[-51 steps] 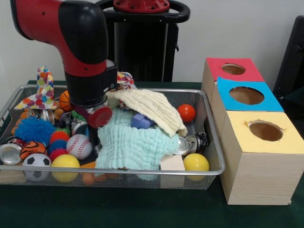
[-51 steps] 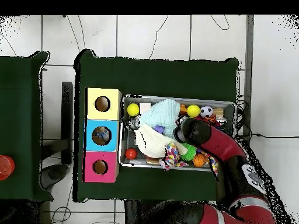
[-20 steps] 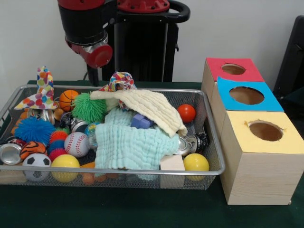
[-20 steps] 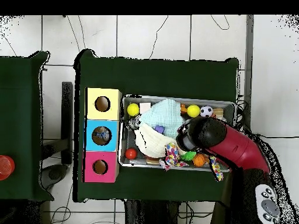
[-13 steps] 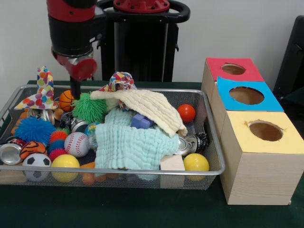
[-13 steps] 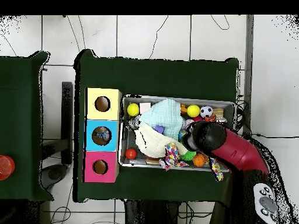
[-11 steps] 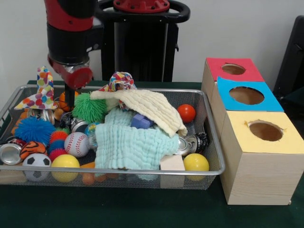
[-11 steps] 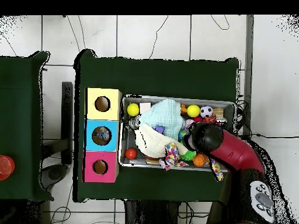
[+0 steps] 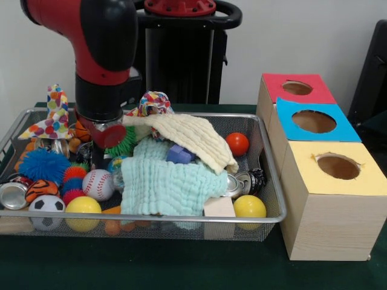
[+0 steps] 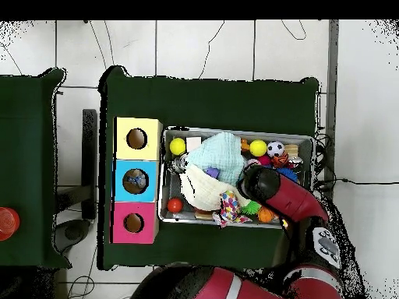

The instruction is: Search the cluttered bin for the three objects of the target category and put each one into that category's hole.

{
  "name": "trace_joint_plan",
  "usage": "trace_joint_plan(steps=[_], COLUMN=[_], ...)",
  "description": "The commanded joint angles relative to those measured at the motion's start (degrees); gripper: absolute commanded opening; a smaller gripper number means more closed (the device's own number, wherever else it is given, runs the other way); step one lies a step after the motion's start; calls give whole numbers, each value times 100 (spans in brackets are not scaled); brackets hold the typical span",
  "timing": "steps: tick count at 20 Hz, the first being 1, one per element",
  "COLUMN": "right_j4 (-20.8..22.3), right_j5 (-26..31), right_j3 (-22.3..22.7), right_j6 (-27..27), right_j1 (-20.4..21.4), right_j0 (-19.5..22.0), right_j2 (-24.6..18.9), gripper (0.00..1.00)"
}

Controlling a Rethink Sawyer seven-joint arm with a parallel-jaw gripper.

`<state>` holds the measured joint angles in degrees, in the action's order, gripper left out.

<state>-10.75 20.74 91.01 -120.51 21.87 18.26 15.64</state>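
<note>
- Bin point(image 9: 266, 217) front rim is holding the near clutter: soccer ball point(image 9: 46, 210) and yellow ball point(image 9: 83, 211), with the baseball point(image 9: 98, 184) just behind them.
- I am searching; no target picked out yet.
- Gripper point(image 9: 100, 156) is dipping in behind the baseball, beside the green spiky ball point(image 9: 127, 145); jaws hidden, so I cannot tell.
- I am judging the next move needs a confirmed grasp, then a lift.

Dark green table point(image 9: 181, 269), wire mesh bin point(image 9: 269, 181) on it, row of three wooden boxes point(image 9: 329, 223) just beside
</note>
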Motion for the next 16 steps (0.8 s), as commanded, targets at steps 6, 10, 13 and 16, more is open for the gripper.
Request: trace_joint_plan(steps=[6, 10, 13, 16], right_j4=[-557, -583, -611, -593], right_j5=[-60, -219, -235, -145], right_j3=[-91, -33, 1, -31], right_j6=[-1120, -1111, -1131, -1160], right_j1=[-213, -177, -144, -157], right_j0=[193, 280, 295, 204], right_j2=[-337, -432, -455, -330], gripper=[100, 100, 100, 100])
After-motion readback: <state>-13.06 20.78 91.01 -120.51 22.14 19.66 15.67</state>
